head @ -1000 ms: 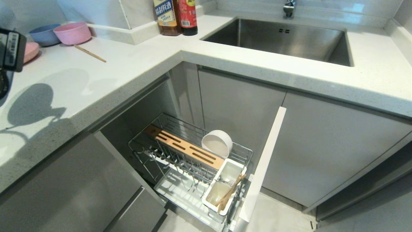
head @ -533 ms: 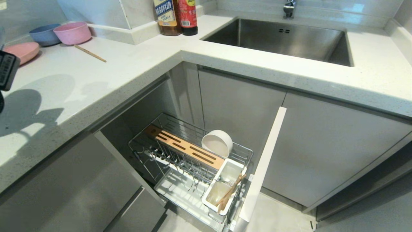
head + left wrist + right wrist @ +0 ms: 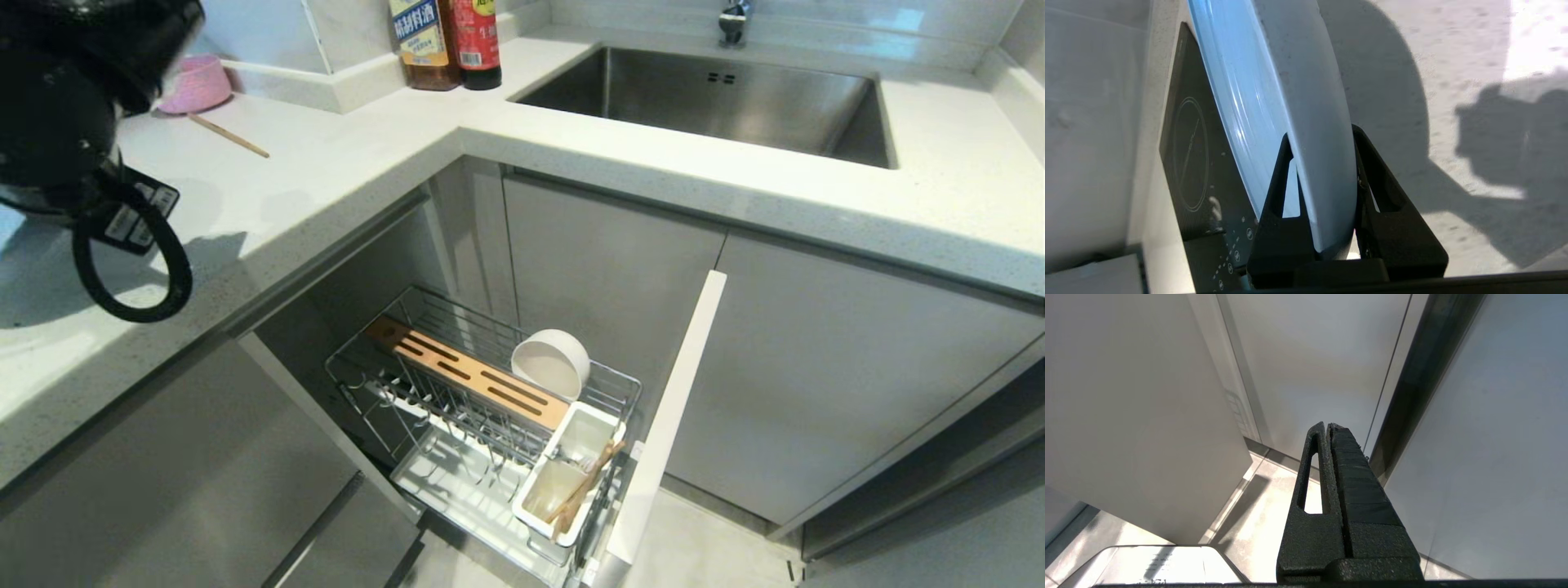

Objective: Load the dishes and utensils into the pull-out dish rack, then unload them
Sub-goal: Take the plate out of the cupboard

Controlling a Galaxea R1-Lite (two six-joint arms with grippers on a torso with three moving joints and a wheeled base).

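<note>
left arm: its dark bulk fills the top left corner of the head view, above the counter (image 3: 343, 163), with a cable loop hanging under it; the gripper itself is hard to make out there.
left gripper (image 3: 1323, 134): seen clearly only from the left wrist; jaws clamped on the rim of the plate (image 3: 1274, 94), one finger (image 3: 1280, 179) on each face, plate held on edge above the counter.
right gripper (image 3: 1329, 426): seen only from the right wrist; jaws pressed together, empty, pointing at grey cabinet fronts and floor.
rack (image 3: 482, 408): pulled out below the counter; bowl (image 3: 551, 363) stands on edge at its far side, chopsticks (image 3: 584, 486) lean in the white cup (image 3: 563, 474).
hidden: arm covers part of the pink bowl (image 3: 196, 82); another chopstick (image 3: 229, 135) lies on the counter beside it; a fork in the cup is too hard to make out.
</note>
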